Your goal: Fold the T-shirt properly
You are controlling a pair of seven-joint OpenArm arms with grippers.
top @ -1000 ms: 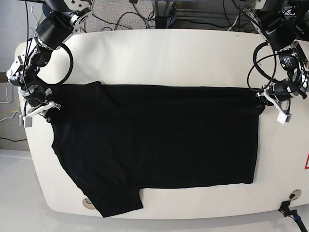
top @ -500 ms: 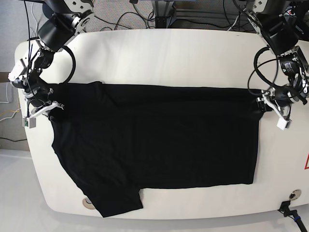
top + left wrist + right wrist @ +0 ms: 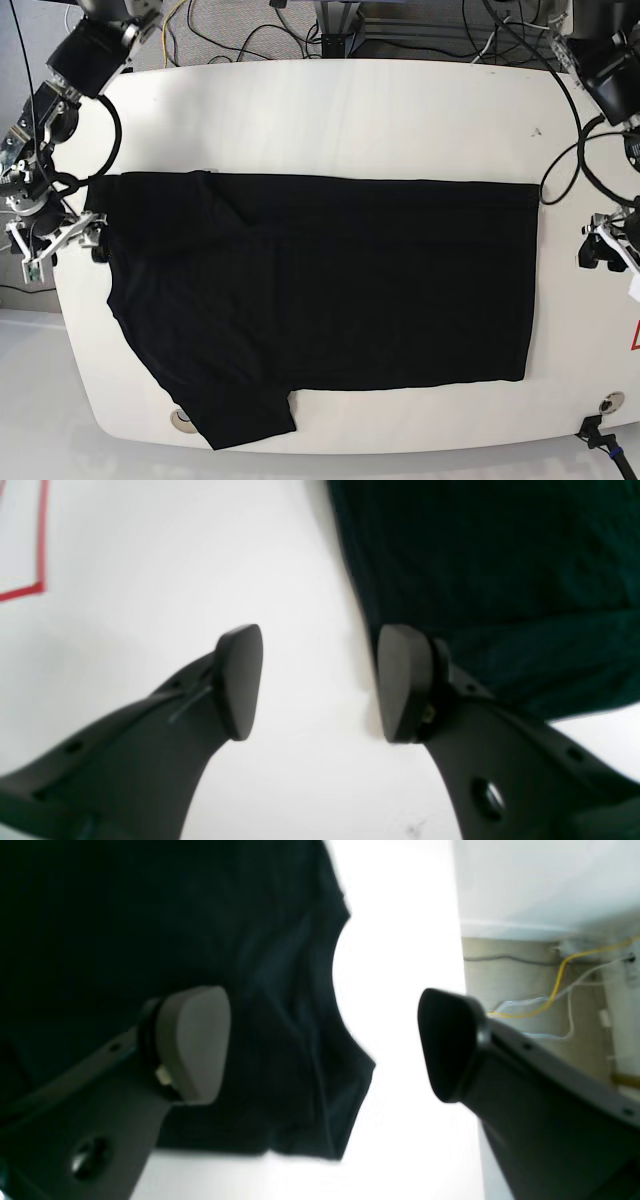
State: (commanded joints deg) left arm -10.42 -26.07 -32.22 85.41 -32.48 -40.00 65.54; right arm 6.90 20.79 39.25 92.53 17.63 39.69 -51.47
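Base view has the T-shirt lying flat across the middle of the white table, folded along its far edge into a long dark band, with one sleeve sticking out at the near edge. A round hole in the table shows just beside that sleeve.

At the shirt's collar end, on the view's left, the right gripper sits at the table's edge; its wrist view shows the fingers spread wide with nothing between them, one over the black cloth and the other over bare table, the curved neckline between. Cables lie on the floor past the table edge.

On the view's right, the left gripper stands apart from the shirt's hem. Its fingers are parted and empty over white table, one just at the cloth's edge. A red line marks the table near the corner.
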